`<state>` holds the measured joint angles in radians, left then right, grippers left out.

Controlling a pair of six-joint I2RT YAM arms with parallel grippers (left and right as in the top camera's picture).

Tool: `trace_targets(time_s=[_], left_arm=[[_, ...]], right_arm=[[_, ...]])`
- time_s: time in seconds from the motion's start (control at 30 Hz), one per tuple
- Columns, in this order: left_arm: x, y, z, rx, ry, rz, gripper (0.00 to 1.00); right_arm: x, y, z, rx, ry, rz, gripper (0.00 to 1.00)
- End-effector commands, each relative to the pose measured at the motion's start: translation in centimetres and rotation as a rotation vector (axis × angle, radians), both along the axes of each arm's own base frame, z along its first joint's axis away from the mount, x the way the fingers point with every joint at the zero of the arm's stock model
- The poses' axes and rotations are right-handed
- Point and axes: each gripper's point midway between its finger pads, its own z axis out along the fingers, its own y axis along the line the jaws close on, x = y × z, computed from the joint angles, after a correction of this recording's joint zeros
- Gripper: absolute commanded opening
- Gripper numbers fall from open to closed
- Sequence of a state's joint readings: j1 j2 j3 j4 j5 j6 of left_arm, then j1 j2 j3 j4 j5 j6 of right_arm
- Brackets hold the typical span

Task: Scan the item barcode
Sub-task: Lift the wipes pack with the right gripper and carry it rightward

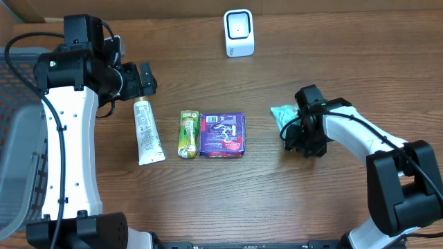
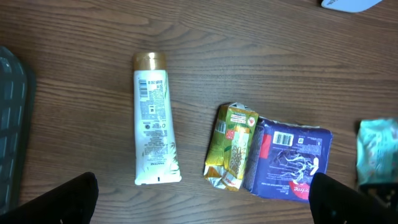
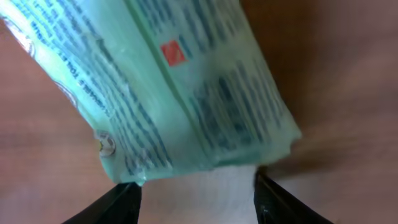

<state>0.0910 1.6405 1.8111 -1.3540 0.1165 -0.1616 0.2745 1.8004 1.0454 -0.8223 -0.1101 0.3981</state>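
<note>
A pale green packet point(image 1: 282, 114) lies on the wooden table at the right. My right gripper point(image 1: 292, 131) sits over its near end. In the right wrist view the packet point(image 3: 155, 87) fills the frame, printed side toward the camera, and the gripper point(image 3: 196, 199) has its two fingers open at the packet's end. The white scanner point(image 1: 239, 32) stands at the back centre. My left gripper point(image 1: 147, 79) hovers at the left, above the cap of a white tube point(image 1: 147, 131). It is wide open point(image 2: 202, 196) with nothing between its fingers.
In a row left of the green packet lie the white tube point(image 2: 154, 118), a yellow-green sachet point(image 1: 189, 133) and a purple pack point(image 1: 223, 135) with its barcode up point(image 2: 289, 155). A grey basket point(image 1: 14, 159) stands at the left edge.
</note>
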Motion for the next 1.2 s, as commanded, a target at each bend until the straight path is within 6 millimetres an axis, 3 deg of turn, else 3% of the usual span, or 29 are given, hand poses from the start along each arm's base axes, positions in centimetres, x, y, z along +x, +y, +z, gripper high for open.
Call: trace_targets(time_s=[0.0,0.33,0.53,0.63,0.83,1.17], left_arm=[[0.3,-0.2,-0.2,-0.008,0.003,-0.001,0.99],[0.3,-0.1,-0.2,-0.008,0.003,-0.001,0.99],[0.3,-0.2,-0.2,-0.008,0.003,-0.001,1.0],[0.3,-0.2,-0.2,-0.008,0.003,-0.001,1.0],[0.3,-0.1,-0.2,-0.008,0.002,-0.001,0.99],[0.3,-0.2,-0.2,-0.008,0.003,-0.001,1.0]], right_arm=[[2.6,-2.7,-0.1,-0.088,-0.098,-0.067,0.59],[8.7,-6.3,1.2,-0.051,-0.319,-0.141,0.66],[11.7,-5.0,3.5,0.279,-0.395,-0.254,0.68],[12.4,-4.5,4.1,0.358,-0.407,-0.287,0.69],[13.1,-3.5,2.7,0.437,-0.376,-0.338,0.7],[12.9,-2.5,-1.8,0.558,-0.253,-0.417,0.68]])
